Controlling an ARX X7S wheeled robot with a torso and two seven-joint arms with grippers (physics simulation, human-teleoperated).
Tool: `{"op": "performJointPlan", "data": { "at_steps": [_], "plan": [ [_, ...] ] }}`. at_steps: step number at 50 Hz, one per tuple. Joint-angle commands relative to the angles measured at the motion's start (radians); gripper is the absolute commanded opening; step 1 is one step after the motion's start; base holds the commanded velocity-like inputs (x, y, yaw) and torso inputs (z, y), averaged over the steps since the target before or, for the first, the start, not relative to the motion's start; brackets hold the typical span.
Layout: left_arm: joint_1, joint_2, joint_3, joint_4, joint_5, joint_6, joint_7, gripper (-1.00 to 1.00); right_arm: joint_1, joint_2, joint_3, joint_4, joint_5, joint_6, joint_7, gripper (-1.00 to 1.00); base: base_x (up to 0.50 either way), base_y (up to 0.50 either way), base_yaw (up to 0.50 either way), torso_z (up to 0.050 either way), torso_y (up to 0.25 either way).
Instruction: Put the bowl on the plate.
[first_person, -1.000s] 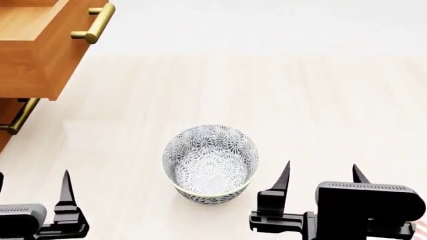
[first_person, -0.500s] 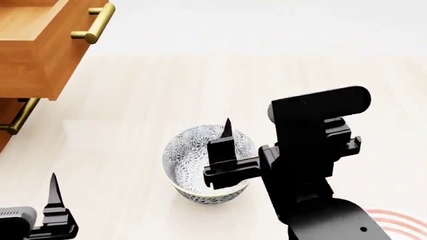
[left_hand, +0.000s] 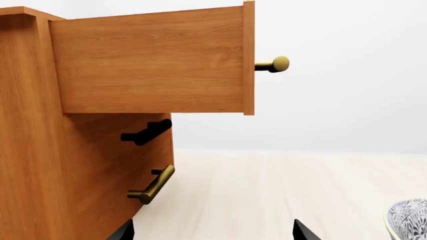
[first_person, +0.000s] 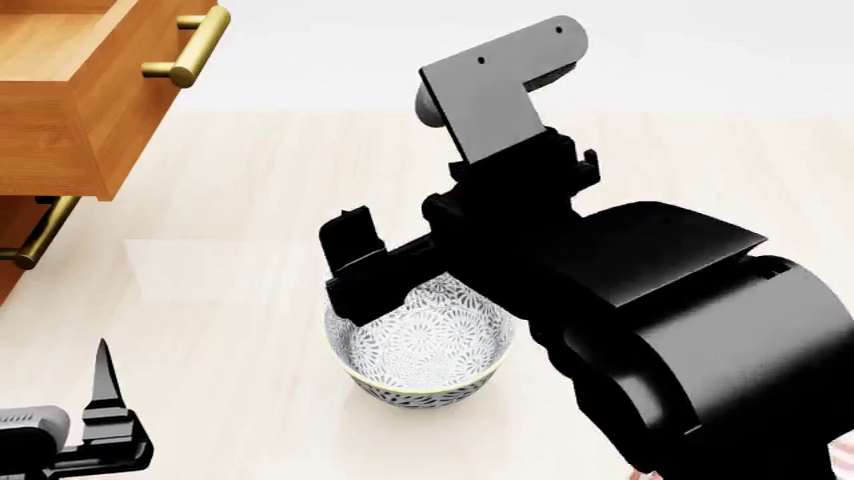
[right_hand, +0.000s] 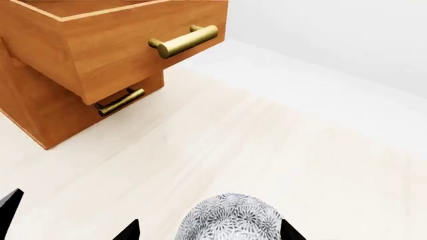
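The bowl, white with a dense grey-blue floral pattern, stands upright on the pale wood floor. My right arm reaches over it and covers its far rim in the head view. In the right wrist view, the right gripper is open, with the bowl showing between its two dark fingertips, just beyond them. The left gripper is open over bare floor; one of its fingers shows at the head view's lower left, well left of the bowl. The plate's edge shows at the head view's lower right corner.
A wooden dresser stands at the far left, its top drawer pulled out, with brass handles. Pale floor stretches beyond and to the right of the bowl.
The right arm has risen from the lower right and swung forward and left over the bowl, now hiding the floor to its right. The left gripper shifted slightly left.
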Motion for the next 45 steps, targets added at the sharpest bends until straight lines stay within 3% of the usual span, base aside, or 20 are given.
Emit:
{"op": "performJointPlan", "data": {
  "at_steps": [1, 14, 24, 45],
  "plan": [
    [-0.004, -0.005, 0.001, 0.005, -0.004, -0.003, -0.006, 1.00, 0.148, -0.016, -0.203, 0.212, -0.012, -0.012, -0.121, 1.00, 0.00, 0.00, 0.00, 0.000, 0.000],
    [-0.004, -0.009, 0.007, 0.008, -0.005, 0.000, -0.012, 1.00, 0.206, -0.052, -0.371, 0.348, -0.054, -0.079, -0.196, 1.00, 0.00, 0.00, 0.00, 0.000, 0.000],
    [0.001, -0.013, 0.011, 0.024, -0.007, -0.004, -0.018, 1.00, 0.236, -0.064, -0.432, 0.413, -0.069, -0.113, -0.234, 1.00, 0.00, 0.00, 0.00, 0.000, 0.000],
    [0.008, -0.021, 0.013, 0.029, -0.017, 0.004, -0.025, 1.00, 0.298, -0.180, -0.564, 0.754, -0.148, -0.331, -0.336, 1.00, 0.00, 0.00, 0.00, 0.000, 0.000]
  ]
}}
